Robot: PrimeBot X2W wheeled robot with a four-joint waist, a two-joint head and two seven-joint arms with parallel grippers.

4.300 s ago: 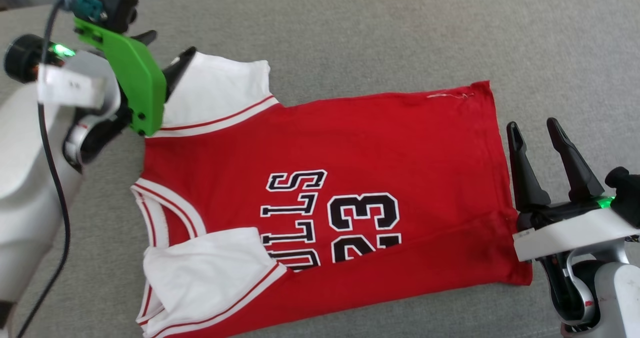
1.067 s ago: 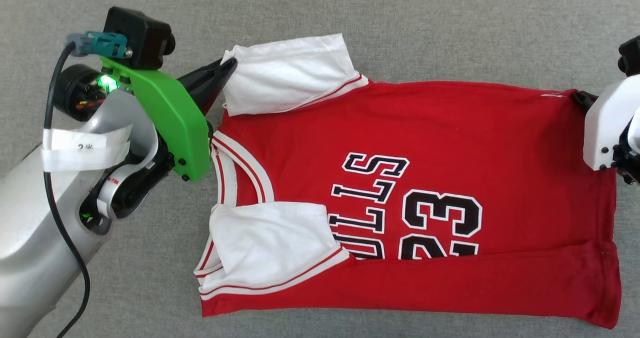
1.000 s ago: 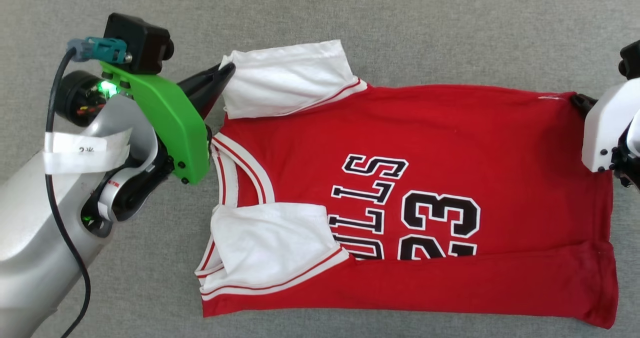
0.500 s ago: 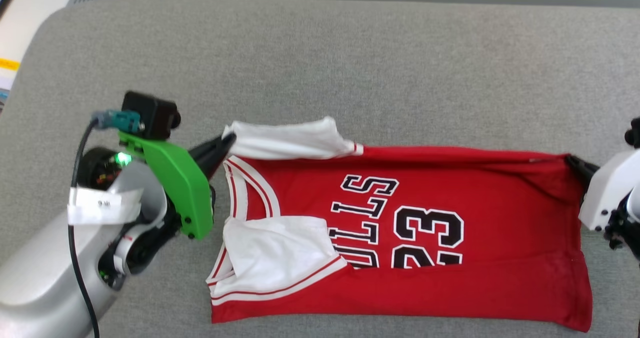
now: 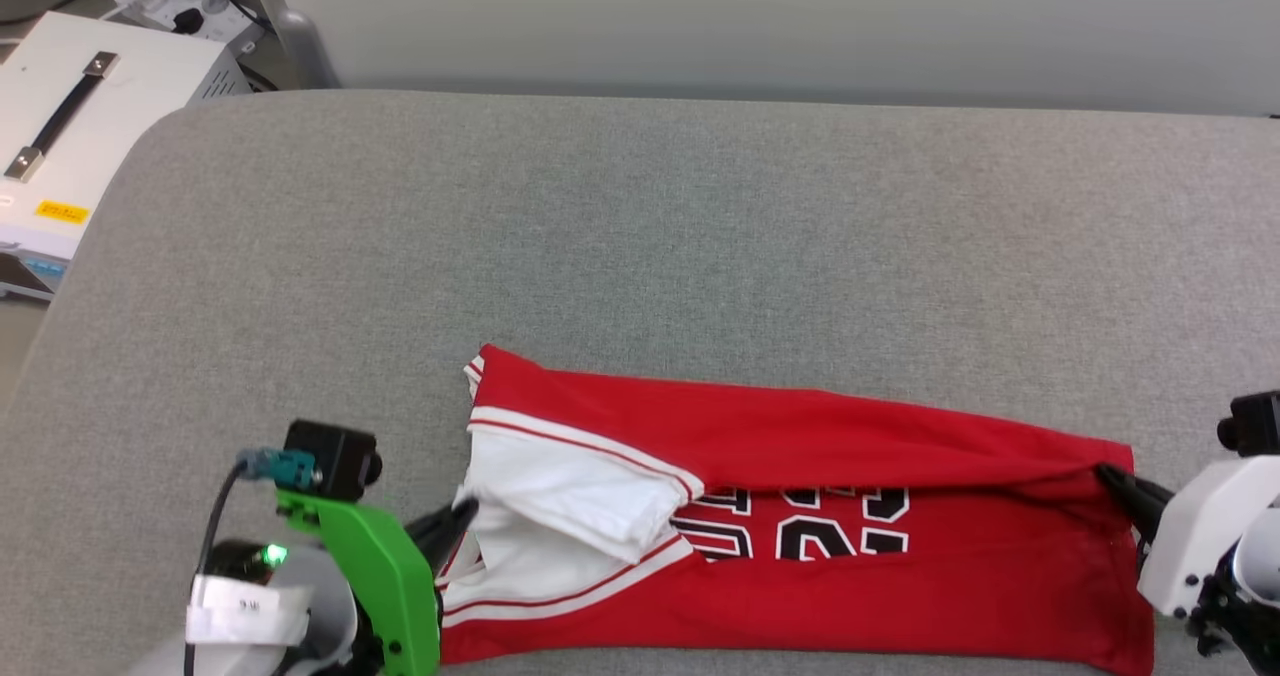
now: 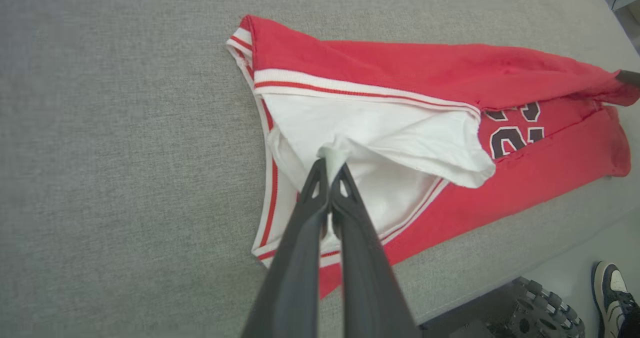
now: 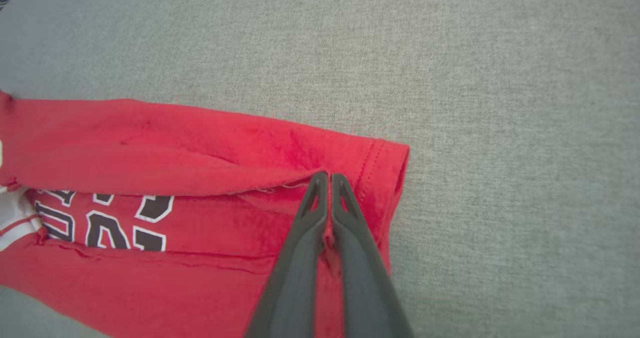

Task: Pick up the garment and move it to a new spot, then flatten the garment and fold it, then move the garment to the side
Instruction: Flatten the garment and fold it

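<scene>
Folding over since half a second ago, the garment's (image 5: 800,456) far long edge is now covering the top of the lettering, while the camera is also tilting up. It is lying along the near edge of the table (image 5: 640,236), at 6 o'clock in the head view. At 8 o'clock the left gripper (image 6: 327,165) is pinching the white sleeve (image 6: 380,133), jaws closed. At 4 o'clock the right gripper (image 7: 327,178) is clamping the hem corner (image 7: 385,163). Doing this well likely means lowering both ends together, keeping the cloth taut and parallel to the near edge, with the bunched sleeve lying flat before letting go.
</scene>
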